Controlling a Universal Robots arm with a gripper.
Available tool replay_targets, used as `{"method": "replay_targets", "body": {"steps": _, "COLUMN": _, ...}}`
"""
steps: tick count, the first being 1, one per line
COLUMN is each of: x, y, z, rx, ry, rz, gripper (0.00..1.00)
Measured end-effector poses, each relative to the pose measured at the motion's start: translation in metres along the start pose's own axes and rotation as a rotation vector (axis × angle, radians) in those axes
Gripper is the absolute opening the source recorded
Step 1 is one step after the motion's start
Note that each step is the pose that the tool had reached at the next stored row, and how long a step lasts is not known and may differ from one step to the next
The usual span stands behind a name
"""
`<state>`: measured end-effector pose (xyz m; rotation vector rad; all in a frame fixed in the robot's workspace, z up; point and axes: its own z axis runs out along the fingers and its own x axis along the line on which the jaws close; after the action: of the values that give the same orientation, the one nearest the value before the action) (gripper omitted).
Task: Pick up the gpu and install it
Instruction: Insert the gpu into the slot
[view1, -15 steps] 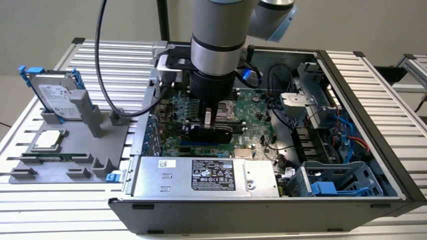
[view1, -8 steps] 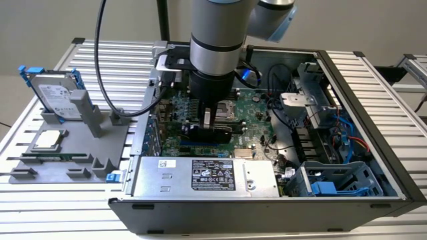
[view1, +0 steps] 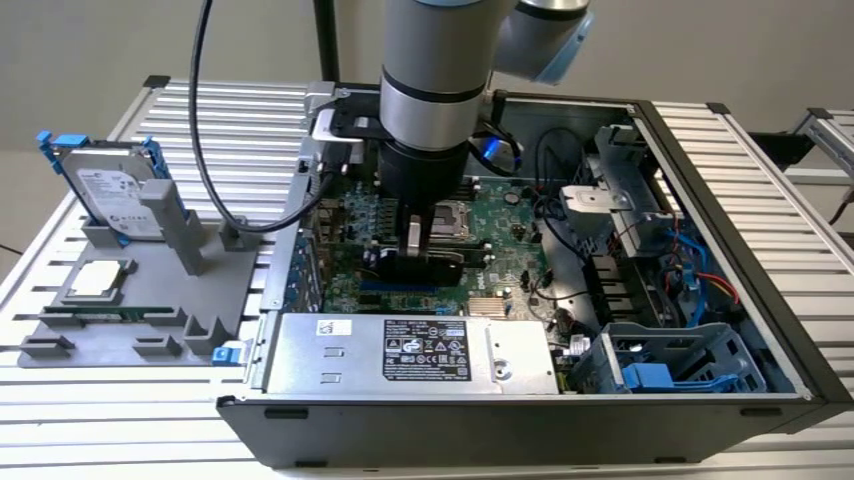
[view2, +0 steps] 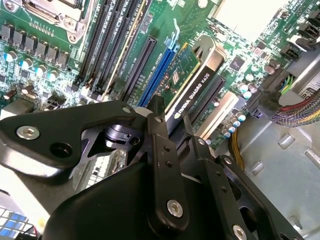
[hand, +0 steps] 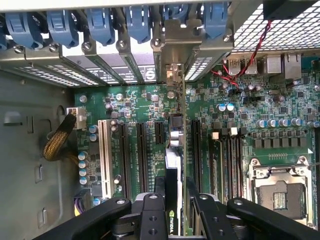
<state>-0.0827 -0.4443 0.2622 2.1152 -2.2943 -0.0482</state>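
Tray at the exterior view's left, with hard drive upright and memory stick flat, well apart from the arm. Further right, inside the open case, found gripper closed on gpu, low over motherboard. In the second wrist view, saw fingers pinching gpu across its thickness, one on each face, near the upper edge. Stood on edge, not flat, with connector edge turned down to the slots; could not tell if touching them or just above. In the first wrist view, lay with long axis of gpu along the slots, bracket end toward the rear wall of the case, other end under gripper. Judged stiff and light, but fragile: small parts on the bare board, thin contacts on the lower edge. Judged best taken by cooler block and upper board edge, away from contacts, as done here. Should be kept upright and straight over the slot; could crack or bend if twisted or pressed crooked.
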Motion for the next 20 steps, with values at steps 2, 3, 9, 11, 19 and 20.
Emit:
{"method": "replay_targets", "body": {"steps": 2, "x": -0.0017, "y": 0.0001, "z": 0.0, "rx": -0.0001, "ry": 0.0001, "rz": 0.0, "gripper": 0.0}}
{"method": "replay_targets", "body": {"steps": 3, "x": -0.0021, "y": 0.0001, "z": 0.0001, "rx": -0.0001, "ry": 0.0002, "rz": 0.0, "gripper": 0.0}}
{"method": "replay_targets", "body": {"steps": 9, "x": -0.003, "y": 0.0, "z": 0.0028, "rx": -0.0001, "ry": 0.0005, "rz": 0.0, "gripper": 0.0}}
{"method": "replay_targets", "body": {"steps": 11, "x": -0.0035, "y": 0.0, "z": 0.0035, "rx": -0.0001, "ry": 0.0003, "rz": 0.0, "gripper": 0.0}}
{"method": "replay_targets", "body": {"steps": 19, "x": -0.0043, "y": -0.0004, "z": 0.0071, "rx": -0.0002, "ry": 0.0003, "rz": 0.0, "gripper": 0.0}}
{"method": "replay_targets", "body": {"steps": 20, "x": -0.0043, "y": -0.0004, "z": 0.0071, "rx": -0.0002, "ry": 0.0004, "rz": 0.0, "gripper": 0.0}}
